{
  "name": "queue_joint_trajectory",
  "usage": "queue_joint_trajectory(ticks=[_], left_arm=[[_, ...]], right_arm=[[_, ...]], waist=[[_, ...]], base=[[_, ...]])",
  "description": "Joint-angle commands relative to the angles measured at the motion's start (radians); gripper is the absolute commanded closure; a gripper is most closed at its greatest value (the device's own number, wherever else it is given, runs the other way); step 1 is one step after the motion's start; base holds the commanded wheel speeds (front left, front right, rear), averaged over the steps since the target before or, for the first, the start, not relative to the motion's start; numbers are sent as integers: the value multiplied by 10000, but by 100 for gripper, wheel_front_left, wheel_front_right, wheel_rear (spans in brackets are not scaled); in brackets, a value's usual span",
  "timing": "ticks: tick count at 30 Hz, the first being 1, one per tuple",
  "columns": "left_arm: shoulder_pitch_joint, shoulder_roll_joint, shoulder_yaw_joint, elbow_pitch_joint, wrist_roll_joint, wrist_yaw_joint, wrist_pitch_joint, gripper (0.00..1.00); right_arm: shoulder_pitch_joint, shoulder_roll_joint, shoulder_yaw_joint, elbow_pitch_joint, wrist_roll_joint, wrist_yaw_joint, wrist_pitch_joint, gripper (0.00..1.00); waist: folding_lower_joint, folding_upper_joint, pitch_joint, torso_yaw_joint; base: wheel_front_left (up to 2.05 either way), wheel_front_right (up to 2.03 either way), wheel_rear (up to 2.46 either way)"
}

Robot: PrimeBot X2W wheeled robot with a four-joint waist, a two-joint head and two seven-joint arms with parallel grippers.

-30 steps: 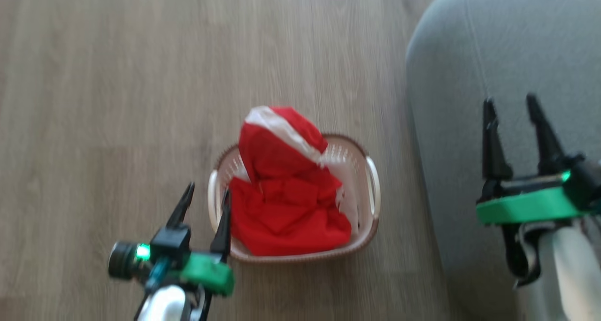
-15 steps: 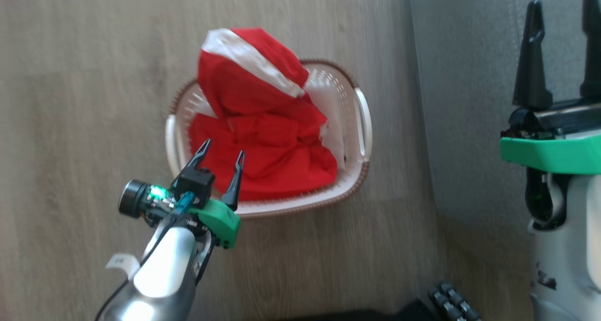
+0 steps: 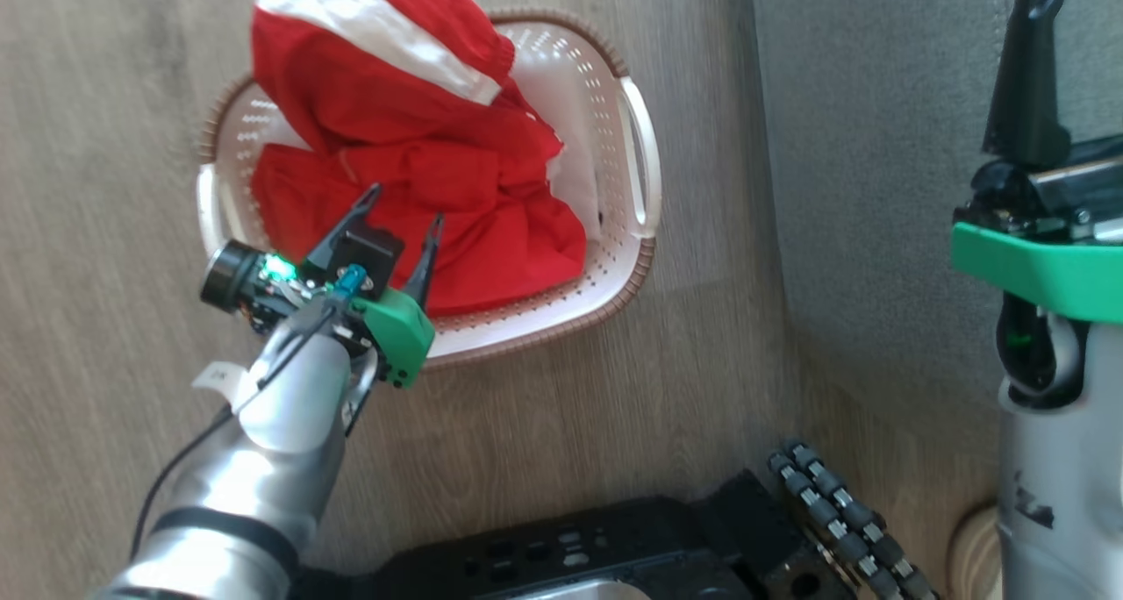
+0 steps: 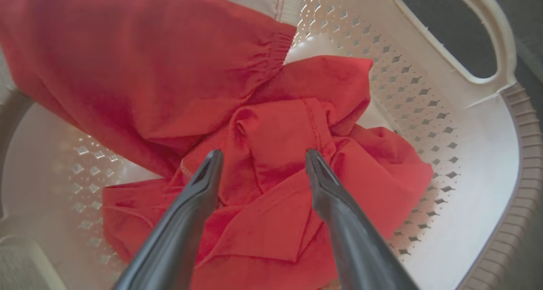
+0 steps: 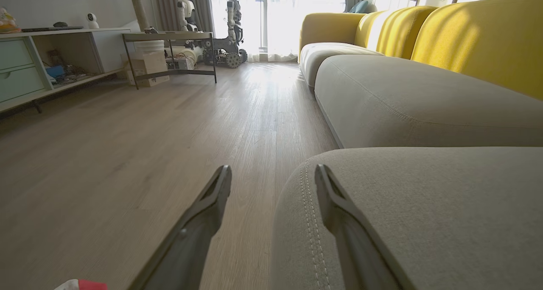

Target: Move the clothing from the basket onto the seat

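Here, one basket [image 3: 526,332] holds one clothing [image 3: 421,170] heap; left claw [image 3: 404,203], right claw [image 5: 272,169] both wide.

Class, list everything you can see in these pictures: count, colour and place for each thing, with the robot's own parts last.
floor: one; pale wood; beneath everything.
seat: one cushion; grey; right side of the head view.
basket: one; cream-white, brown rim; on the floor left of the seat.
clothing: one heap, garment count unclear; red and white; in the basket.
sofa backs: several; yellow; behind farther grey cushions.
table: one; dark frame; far across the room.
left gripper: one; dark fingers, open; over the clothing.
right gripper: one; dark fingers, open; over the seat's edge.
base: one; black; head view's bottom edge.
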Motion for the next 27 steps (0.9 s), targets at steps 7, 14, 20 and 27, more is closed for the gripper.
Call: queue_joint_trajectory(ticks=[7,14,20,27], left_arm=[[-684,397,21,983,96,129,-124,0],[-1521,510,25,1621,9,318,-124,0],[-1938,369,-163,1841,-59,24,-122,0],[-1963,164,-521,2117,-112,-298,399,100]], right_arm=[[-190,11,490,-762,80,-4,-59,0],[-298,11,657,-1143,204,-4,-59,0],[-264,11,734,-1196,312,-4,-59,0],[-274,11,753,-1082,382,-4,-59,0]], waist=[[-1,1,670,-353],[-1,1,1009,-512],[-1,1,1101,-595],[-1,1,1005,-639]], base=[[0,0,0],[0,0,0],[0,0,0],[0,0,0]])
